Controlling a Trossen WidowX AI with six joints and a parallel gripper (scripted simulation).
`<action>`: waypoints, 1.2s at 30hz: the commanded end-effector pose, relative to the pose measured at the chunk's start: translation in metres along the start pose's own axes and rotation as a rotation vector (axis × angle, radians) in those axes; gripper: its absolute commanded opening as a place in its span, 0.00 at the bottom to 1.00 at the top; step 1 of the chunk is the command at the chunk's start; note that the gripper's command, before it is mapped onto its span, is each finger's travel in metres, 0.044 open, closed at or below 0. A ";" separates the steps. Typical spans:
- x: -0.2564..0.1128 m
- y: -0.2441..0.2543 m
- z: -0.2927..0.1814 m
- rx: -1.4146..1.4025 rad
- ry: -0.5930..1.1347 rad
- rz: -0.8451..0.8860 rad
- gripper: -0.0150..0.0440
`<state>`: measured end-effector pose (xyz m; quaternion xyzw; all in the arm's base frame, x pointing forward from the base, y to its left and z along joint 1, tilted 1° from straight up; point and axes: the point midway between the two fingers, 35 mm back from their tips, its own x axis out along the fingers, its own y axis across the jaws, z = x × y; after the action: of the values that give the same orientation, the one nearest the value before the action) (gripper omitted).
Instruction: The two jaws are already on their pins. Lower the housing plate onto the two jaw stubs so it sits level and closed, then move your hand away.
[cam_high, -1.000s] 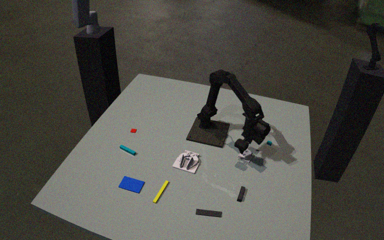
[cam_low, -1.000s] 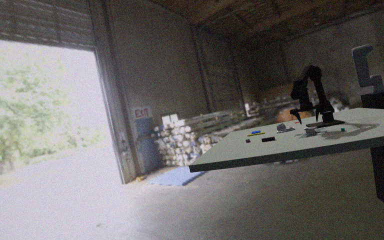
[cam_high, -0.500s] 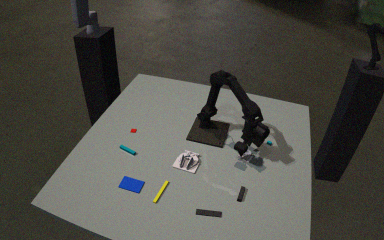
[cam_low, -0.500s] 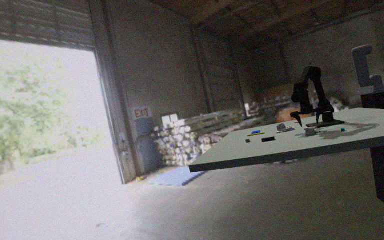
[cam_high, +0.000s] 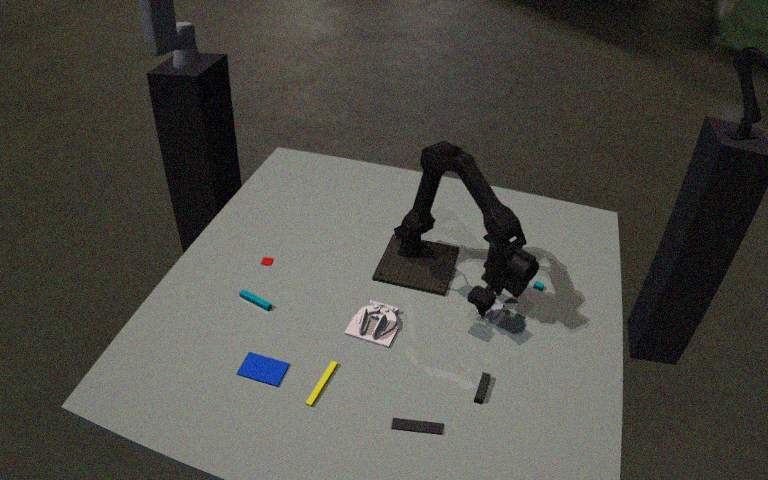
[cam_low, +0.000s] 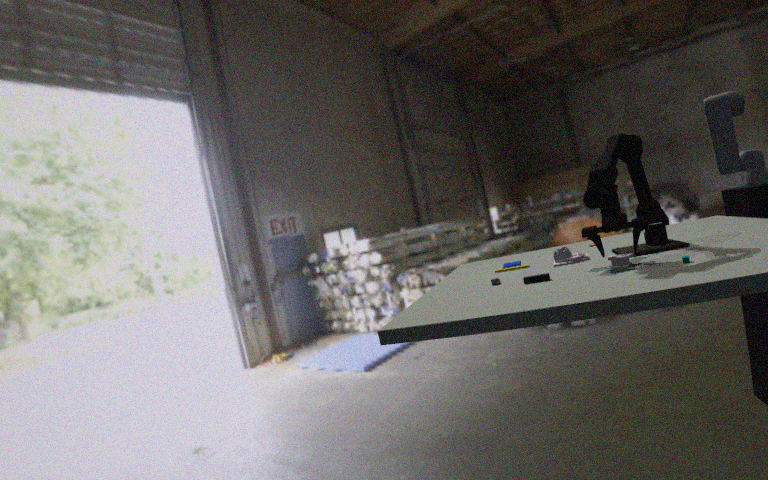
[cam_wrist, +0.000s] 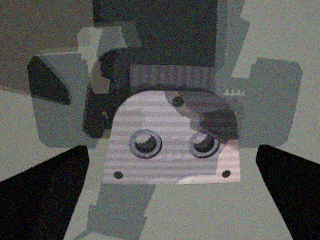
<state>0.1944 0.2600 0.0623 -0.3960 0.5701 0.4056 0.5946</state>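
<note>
The pale housing plate (cam_wrist: 170, 167) (cam_low: 620, 261) has a rounded end, two large ringed holes and three small dark holes. It lies at the arm's side, right of the jaw assembly, partly in shadow. My gripper (cam_wrist: 175, 154) (cam_low: 619, 254) is open above it, one finger off each side, with nothing between the fingers. In the top view the arm partly hides the plate. The white base (cam_high: 356, 332) (cam_low: 573, 261) bears two upright grey jaws (cam_high: 364, 321) (cam_high: 379, 326), standing side by side. The pins and stubs are too small to make out clearly.
A blue plate (cam_high: 263, 369) and a yellow bar (cam_high: 321, 383) lie in front of the base. Dark bars (cam_high: 417, 426) (cam_high: 481, 388) lie toward the front right. A teal bar (cam_high: 255, 300) and a red square (cam_high: 267, 260) lie left. A teal block (cam_high: 538, 285) lies beyond my gripper.
</note>
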 end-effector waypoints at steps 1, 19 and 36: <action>0.010 0.000 -0.003 0.004 0.018 0.001 1.00; 0.023 0.000 -0.004 0.004 0.018 0.001 1.00; 0.025 0.000 -0.004 0.004 0.018 0.001 1.00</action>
<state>0.1933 0.2583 0.0394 -0.3973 0.5746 0.4041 0.5906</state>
